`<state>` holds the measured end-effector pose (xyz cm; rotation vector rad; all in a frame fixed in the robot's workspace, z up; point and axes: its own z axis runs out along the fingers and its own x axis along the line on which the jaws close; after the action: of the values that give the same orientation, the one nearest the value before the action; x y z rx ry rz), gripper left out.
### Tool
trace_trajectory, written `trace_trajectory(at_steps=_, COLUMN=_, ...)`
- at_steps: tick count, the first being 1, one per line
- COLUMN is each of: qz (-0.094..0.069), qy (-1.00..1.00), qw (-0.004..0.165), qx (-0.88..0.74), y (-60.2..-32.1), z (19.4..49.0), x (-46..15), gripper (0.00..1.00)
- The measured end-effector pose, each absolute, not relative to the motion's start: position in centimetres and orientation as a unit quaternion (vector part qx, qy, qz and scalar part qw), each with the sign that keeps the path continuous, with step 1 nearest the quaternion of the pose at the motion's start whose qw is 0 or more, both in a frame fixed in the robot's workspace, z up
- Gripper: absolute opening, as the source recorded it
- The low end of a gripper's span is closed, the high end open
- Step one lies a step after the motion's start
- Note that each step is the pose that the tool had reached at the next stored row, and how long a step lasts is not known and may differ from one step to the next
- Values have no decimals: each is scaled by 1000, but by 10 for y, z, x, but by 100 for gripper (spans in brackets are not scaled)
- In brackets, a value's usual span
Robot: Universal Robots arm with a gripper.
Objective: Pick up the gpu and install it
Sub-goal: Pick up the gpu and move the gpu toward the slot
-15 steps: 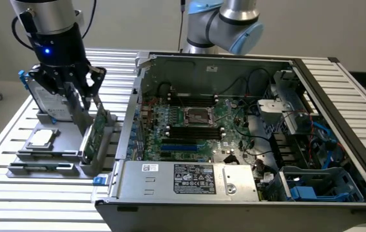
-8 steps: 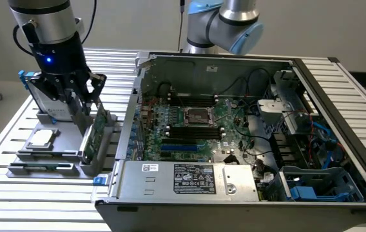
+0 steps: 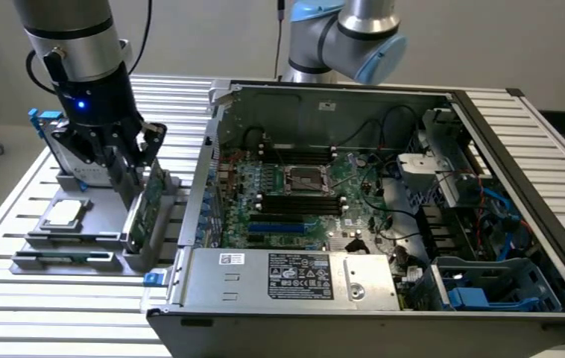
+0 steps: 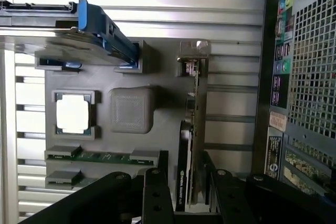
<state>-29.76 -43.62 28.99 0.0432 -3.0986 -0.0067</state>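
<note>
Item: gpu (image 3: 141,210) (image 4: 195,103), a flat card standing on edge in a slot of the grey parts holder (image 3: 94,240) (image 4: 168,129), silver end bracket at one end, green board on one face, black cover on the other. Location: the holder lies on the slatted metal table (image 3: 24,298) (image 4: 157,19), at the exterior view's left, just beside the open computer case (image 3: 521,186) (image 4: 315,51). Hand (image 3: 136,175) (image 4: 187,170): lowered over the card, released, one finger on either side of the card's upper edge, with a narrow gap showing on each side in the wrist view. The card is not lifted. Other contents of the holder: a square silver processor chip (image 3: 64,213) (image 4: 72,115) in its recess, a hard drive in a blue frame (image 3: 56,145) (image 4: 68,40) standing behind the hand, and a memory stick (image 3: 64,259) (image 4: 102,157) laid flat along the near edge. Case contents: motherboard (image 3: 302,194) with dark expansion slots, power supply (image 3: 293,274) along the front wall.
</note>
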Motion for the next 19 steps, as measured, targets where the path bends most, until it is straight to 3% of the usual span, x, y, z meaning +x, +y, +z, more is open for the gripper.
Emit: trace_trajectory(at_steps=19, qz=0, qy=-1000, qw=19, qx=23, y=-436, z=258, x=-297, gripper=36)
